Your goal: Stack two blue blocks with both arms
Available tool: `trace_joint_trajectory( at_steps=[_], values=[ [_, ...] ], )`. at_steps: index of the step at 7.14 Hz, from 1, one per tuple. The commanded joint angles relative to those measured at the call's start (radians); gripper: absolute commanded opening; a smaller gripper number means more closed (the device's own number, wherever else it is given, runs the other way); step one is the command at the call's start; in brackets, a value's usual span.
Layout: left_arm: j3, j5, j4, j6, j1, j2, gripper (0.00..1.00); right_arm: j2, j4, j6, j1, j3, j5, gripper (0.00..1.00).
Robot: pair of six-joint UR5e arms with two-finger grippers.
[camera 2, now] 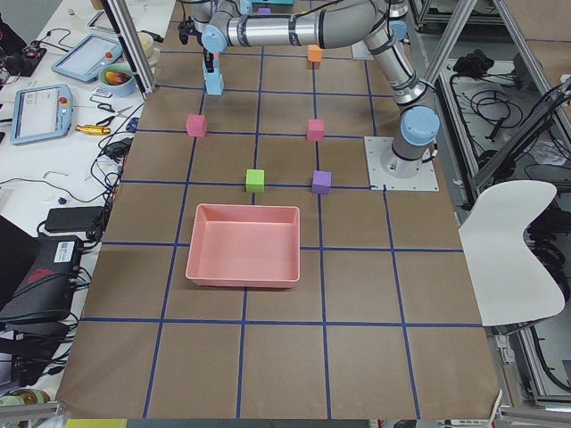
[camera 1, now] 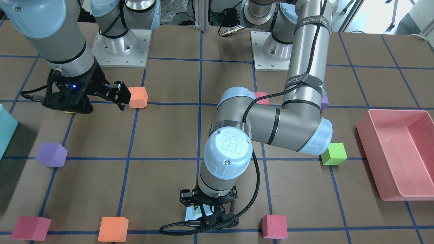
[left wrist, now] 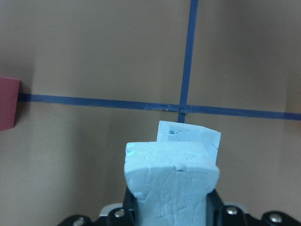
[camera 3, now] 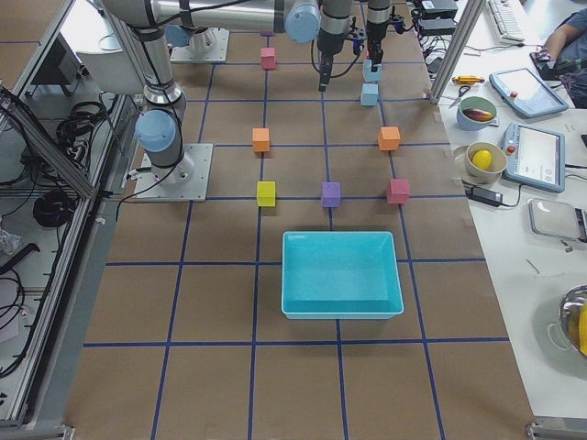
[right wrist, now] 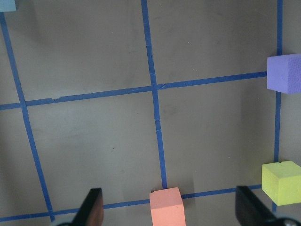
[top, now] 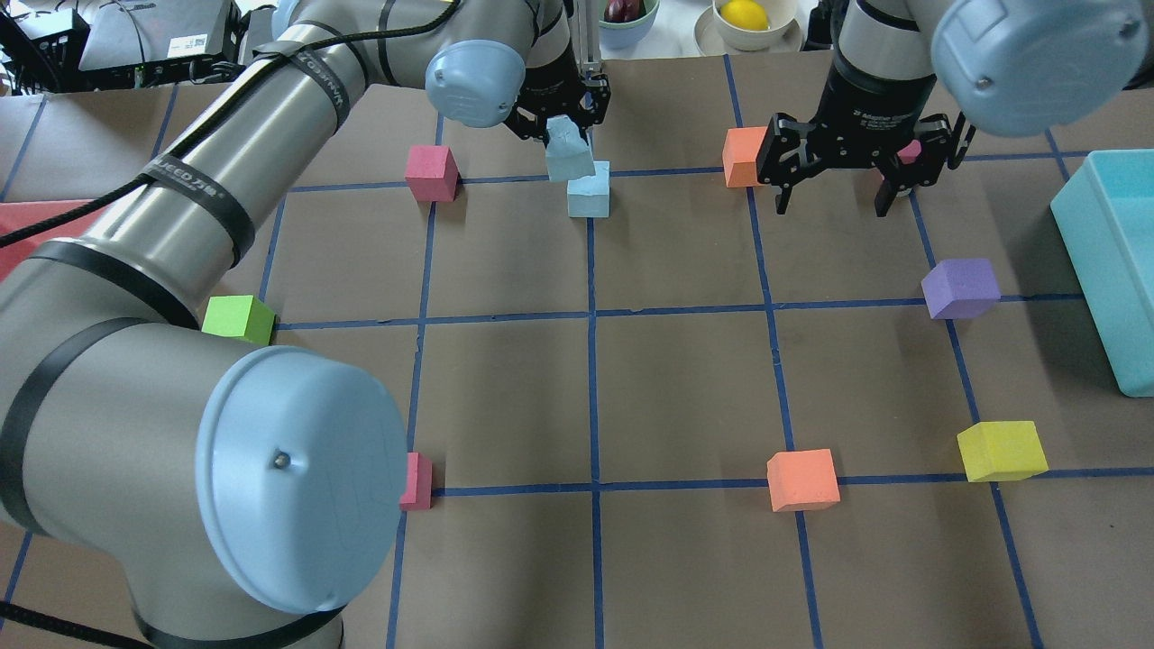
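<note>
My left gripper (top: 566, 135) is shut on one pale blue block (top: 570, 155) and holds it tilted at the far middle of the table. The second blue block (top: 588, 193) rests on the table at a grid crossing, just below and in front of the held one. I cannot tell whether they touch. In the left wrist view the held block (left wrist: 171, 183) fills the bottom and the resting block (left wrist: 193, 135) shows just beyond it. My right gripper (top: 833, 204) is open and empty, hovering to the right next to an orange cube (top: 743, 155).
A pink cube (top: 431, 171) sits left of the blue blocks. A purple cube (top: 960, 288), a yellow cube (top: 1001, 449), a second orange cube (top: 802, 479) and a green cube (top: 237, 317) lie about. A teal bin (top: 1118, 261) stands at the right edge, a pink bin (camera 1: 396, 156) on the other side.
</note>
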Motion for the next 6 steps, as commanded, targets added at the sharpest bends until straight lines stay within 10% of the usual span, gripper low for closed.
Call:
trace_joint_trajectory(
  at_steps=[1,6],
  values=[
    [0.017,0.006,0.0,-0.021,-0.026,-0.032,0.0,-0.021,0.001,-0.014,-0.004,0.016,0.028,1.0],
    [0.02,0.009,0.013,-0.011,-0.024,-0.041,0.0,-0.047,0.009,-0.112,-0.054,0.018,0.021,1.0]
  ],
)
